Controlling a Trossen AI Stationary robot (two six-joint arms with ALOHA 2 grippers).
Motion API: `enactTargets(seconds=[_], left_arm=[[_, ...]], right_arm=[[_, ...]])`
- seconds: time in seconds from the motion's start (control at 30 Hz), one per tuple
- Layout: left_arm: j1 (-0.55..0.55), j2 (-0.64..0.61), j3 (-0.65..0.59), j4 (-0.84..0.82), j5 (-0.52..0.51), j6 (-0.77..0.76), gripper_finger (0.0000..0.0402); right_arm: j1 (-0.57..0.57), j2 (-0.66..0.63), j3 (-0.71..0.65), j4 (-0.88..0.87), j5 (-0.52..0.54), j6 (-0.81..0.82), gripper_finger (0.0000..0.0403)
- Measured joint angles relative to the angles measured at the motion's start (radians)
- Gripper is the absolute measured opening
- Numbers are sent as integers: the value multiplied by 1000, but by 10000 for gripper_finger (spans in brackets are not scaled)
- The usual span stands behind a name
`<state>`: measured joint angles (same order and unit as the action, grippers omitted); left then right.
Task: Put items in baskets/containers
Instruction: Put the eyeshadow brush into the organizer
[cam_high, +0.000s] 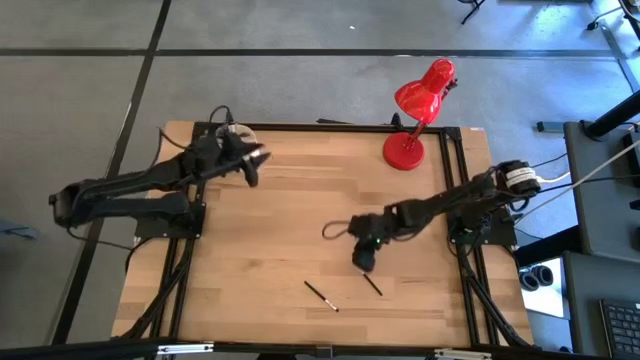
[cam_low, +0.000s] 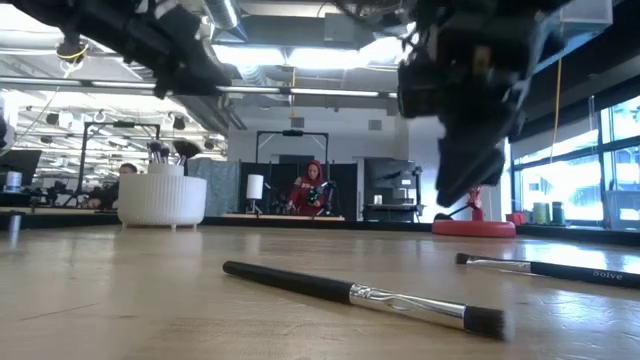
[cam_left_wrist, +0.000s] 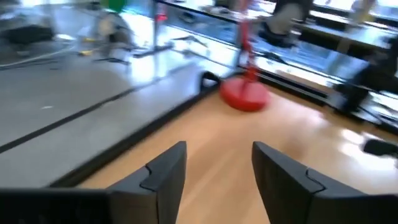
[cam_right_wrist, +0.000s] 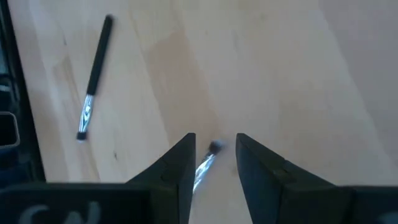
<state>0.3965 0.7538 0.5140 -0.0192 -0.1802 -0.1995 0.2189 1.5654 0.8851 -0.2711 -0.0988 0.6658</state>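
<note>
Right end effector (cam_right_wrist: 211, 163), fingers apart, hangs over one brush (cam_right_wrist: 208, 155); left end effector (cam_left_wrist: 214, 168) apart near the cream-white cup

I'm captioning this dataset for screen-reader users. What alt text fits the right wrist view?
The right end effector, fingers open, hangs above a makeup brush lying on the wooden table, its tip between the fingers. A second brush lies apart, farther off.

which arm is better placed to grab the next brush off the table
Right. The right gripper hangs open just over one makeup brush, a second brush nearby. The left gripper is far back by the cream-white cup.
</note>
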Motion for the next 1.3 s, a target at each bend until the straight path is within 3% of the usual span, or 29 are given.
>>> enactTargets(seconds=[0.2, 0.33, 0.53, 0.7, 0.87, 1.1, 1.3], left_arm=[[-198, 115, 0, 39, -67, -22, 173], [-311, 224, -1, 71, -146, -45, 176], [-404, 372, -1, 146, -259, -49, 174], [-418, 463, -1, 238, -272, -49, 176], [-415, 537, -1, 321, -273, -59, 173], [-415, 608, -1, 399, -270, -79, 175], [-415, 619, -1, 413, -267, -98, 174]], right_arm=[[102, 44, 63, -60, 122, 58, 113], [122, 99, 64, -67, 140, 87, 113], [125, 171, 65, -52, 82, 110, 134], [122, 222, 67, -33, 20, 114, 146], [123, 268, 65, 14, -13, 106, 111], [123, 294, 67, 29, -11, 63, 17], [127, 260, 64, 45, 77, -30, 13]])
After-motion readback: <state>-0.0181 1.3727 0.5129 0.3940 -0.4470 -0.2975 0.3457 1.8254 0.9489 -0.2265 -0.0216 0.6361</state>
